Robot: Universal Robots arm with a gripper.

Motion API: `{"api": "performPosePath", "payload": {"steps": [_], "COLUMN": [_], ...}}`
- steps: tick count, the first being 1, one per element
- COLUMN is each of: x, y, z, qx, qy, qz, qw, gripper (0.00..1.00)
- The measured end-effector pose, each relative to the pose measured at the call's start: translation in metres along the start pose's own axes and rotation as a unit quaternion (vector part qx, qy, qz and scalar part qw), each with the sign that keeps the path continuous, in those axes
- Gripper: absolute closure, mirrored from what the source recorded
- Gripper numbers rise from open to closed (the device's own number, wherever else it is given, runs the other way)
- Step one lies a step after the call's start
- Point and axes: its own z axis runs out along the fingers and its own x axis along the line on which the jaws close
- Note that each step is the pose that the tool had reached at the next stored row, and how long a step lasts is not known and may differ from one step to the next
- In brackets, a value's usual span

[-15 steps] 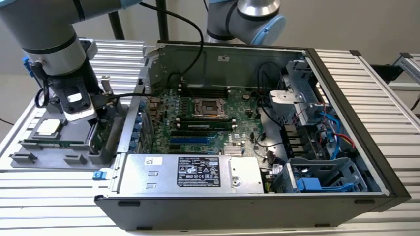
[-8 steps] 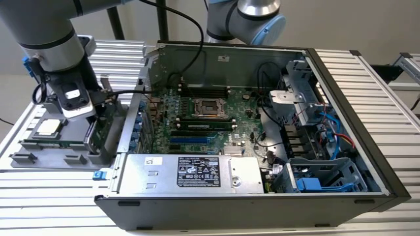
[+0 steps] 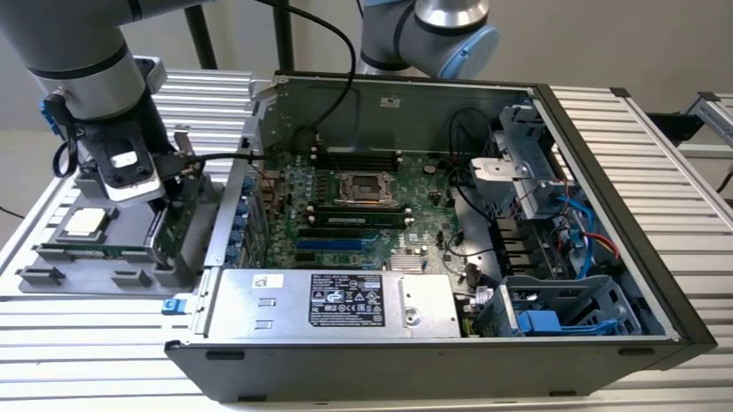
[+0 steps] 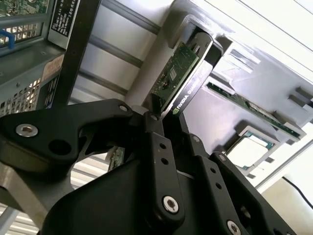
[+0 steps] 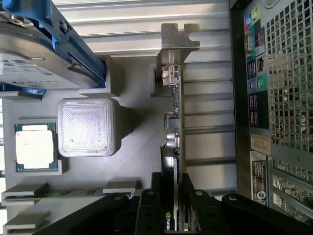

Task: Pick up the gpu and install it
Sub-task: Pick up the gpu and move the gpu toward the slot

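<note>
Exterior view, arm [image 3: 71, 60] bent down over grey tray [image 3: 81, 279]; first wrist view, gripper [image 5: 174, 183] clamped on standing gpu [image 5: 175, 105]

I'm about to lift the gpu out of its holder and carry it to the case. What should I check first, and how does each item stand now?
1. Gripper shut on the gpu, clamping both faces in both wrist views: ok.
2. gpu standing upright in the gray holder, bracket end free: ok.
3. Hard drive, processor and memory stick sit apart from the gpu: ok.
4. Computer case open, motherboard exposed in the exterior view: ok.
5. Expansion slots free of loose cables: cannot tell.
</note>
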Motion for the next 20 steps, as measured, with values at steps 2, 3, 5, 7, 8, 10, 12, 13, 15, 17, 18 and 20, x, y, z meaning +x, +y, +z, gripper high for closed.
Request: {"api": "performPosePath", "payload": {"steps": [2, 3, 5, 7, 8, 10, 12, 13, 15, 17, 18, 20], "x": [0.0, -0.0001, 0.0, 0.0, -0.0001, 0.0, -0.0001, -0.0001, -0.0001, -0.0001, -0.0001, -0.0001], "y": [0.0001, 0.0001, 0.0001, 0.0001, 0.0001, 0.0001, 0.0001, 0.0002, 0.0002, 0.0003, 0.0003, 0.0003], "z": [-0.0008, -0.0011, -0.0017, -0.002, -0.0022, -0.0025, -0.0034, -0.0038, -0.0045, -0.0051, -0.0055, -0.0062], "qx": [-0.0001, -0.0001, 0.0, -0.0001, -0.0001, 0.0, 0.0001, 0.0, -0.0001, -0.0001, 0.0, 0.0], "qy": [-0.0001, -0.0001, 0.0, -0.0001, -0.0001, 0.0, 0.0001, 0.0, -0.0001, -0.0001, 0.0, 0.0], "qz": [0.0, 0.0, 0.0, 0.0, 0.0, 0.0, 0.0, 0.0, 0.0, 0.0, 0.0, 0.0], "qw": [1.0, 1.0, 1.0, 1.0, 1.0, 1.0, 1.0, 1.0, 1.0, 1.0, 1.0, 1.0], "gripper": [1.0, 1.0, 1.0, 1.0, 1.0, 1.0, 1.0, 1.0, 1.0, 1.0, 1.0, 1.0]}}
